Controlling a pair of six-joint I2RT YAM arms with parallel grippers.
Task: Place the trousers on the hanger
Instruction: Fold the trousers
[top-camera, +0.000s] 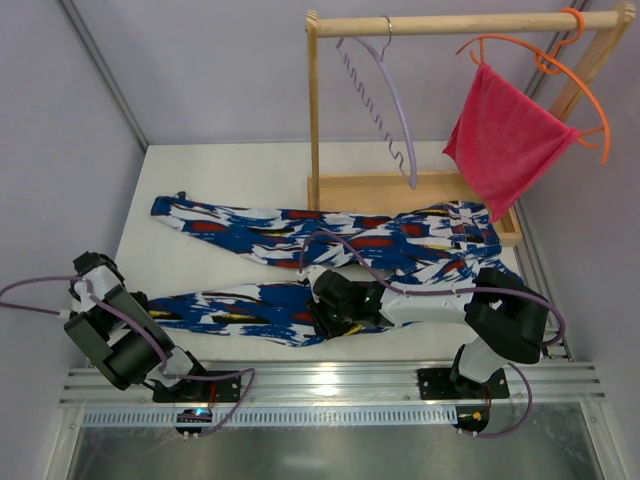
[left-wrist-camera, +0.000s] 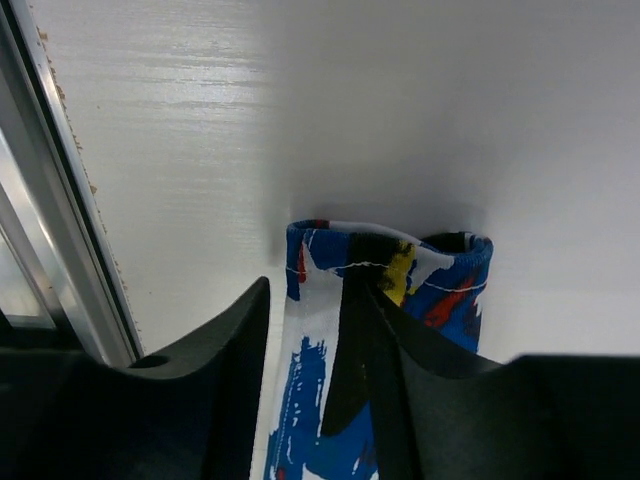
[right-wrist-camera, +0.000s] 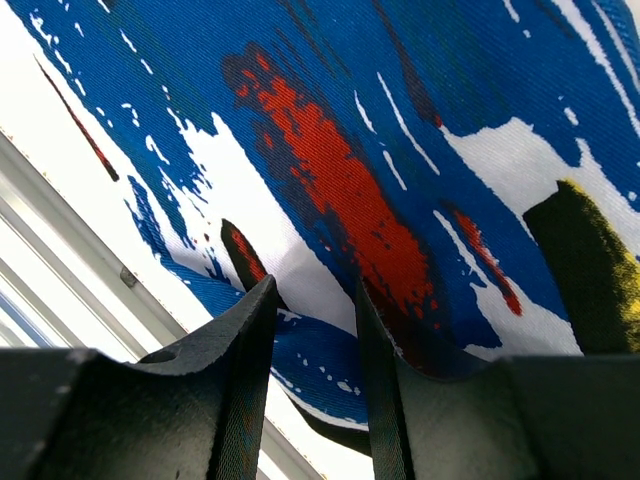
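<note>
The trousers (top-camera: 330, 240), royal blue with white, red, black and yellow patches, lie flat on the white table, both legs stretched to the left. My left gripper (top-camera: 125, 300) is at the cuff of the near leg. In the left wrist view it (left-wrist-camera: 310, 300) is open, with the cuff (left-wrist-camera: 400, 265) between and under its fingers. My right gripper (top-camera: 322, 315) is low over the middle of the near leg. In the right wrist view it (right-wrist-camera: 313, 300) is open astride a fold of the trousers (right-wrist-camera: 330, 180). The lavender hanger (top-camera: 385, 100) hangs on the wooden rail.
A wooden rack (top-camera: 450, 22) with a tray base (top-camera: 380, 190) stands at the back right. An orange hanger (top-camera: 560, 70) holding a pink-red cloth (top-camera: 505, 135) hangs at its right end. A metal rail (top-camera: 330, 380) runs along the near table edge.
</note>
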